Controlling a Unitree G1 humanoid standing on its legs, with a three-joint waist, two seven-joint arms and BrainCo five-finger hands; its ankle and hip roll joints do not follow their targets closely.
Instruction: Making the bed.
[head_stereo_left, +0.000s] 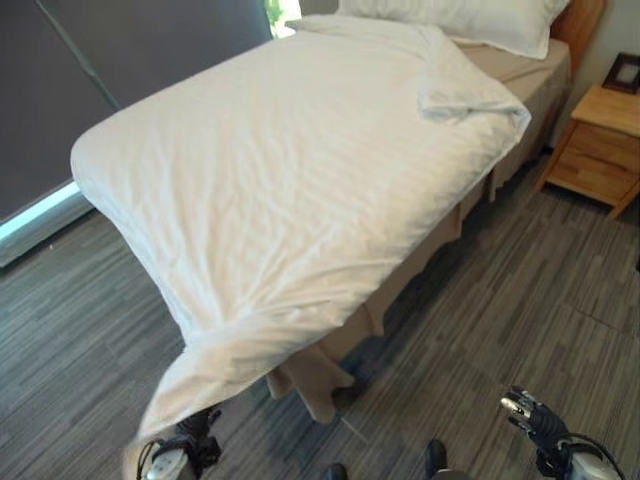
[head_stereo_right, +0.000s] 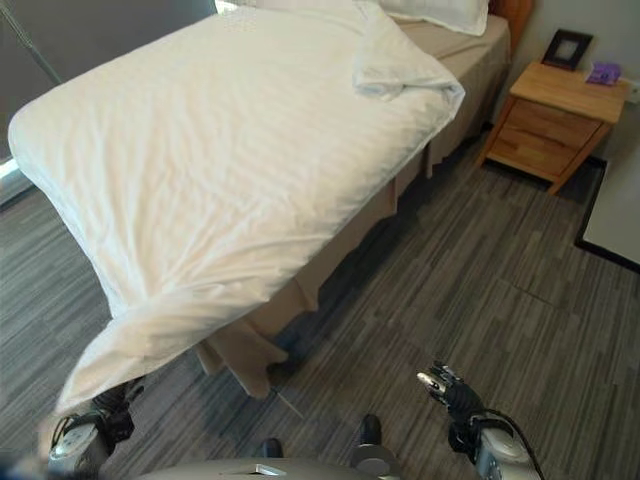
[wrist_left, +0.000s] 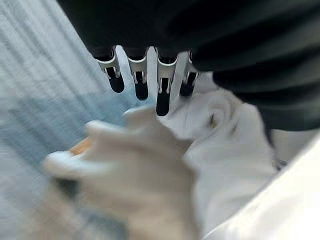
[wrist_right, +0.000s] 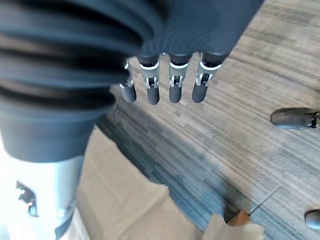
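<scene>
Left hand (wrist_left: 150, 75) open at rumpled white duvet (head_stereo_left: 290, 190) corner (soft folds), right hand (wrist_right: 170, 80) empty, fingers relaxed

Soft daylight from the window (head_stereo_left: 283, 12); left wrist view blurred.

The right hand (wrist_right: 165, 85) is seen from close by, its dark-tipped fingers (wrist_right: 175, 90) hanging in a row, fairly straight and apart from everything, with nothing held. Beneath them, a floor (wrist_right: 240, 125) of grey striped planks is shown. A beige bed skirt (wrist_right: 125, 200) hangs down from the side of the bed, its edge lying in folds. A small orange-brown patch (wrist_right: 240, 218) is seen by the skirt's edge; what it is cannot be told.
</scene>
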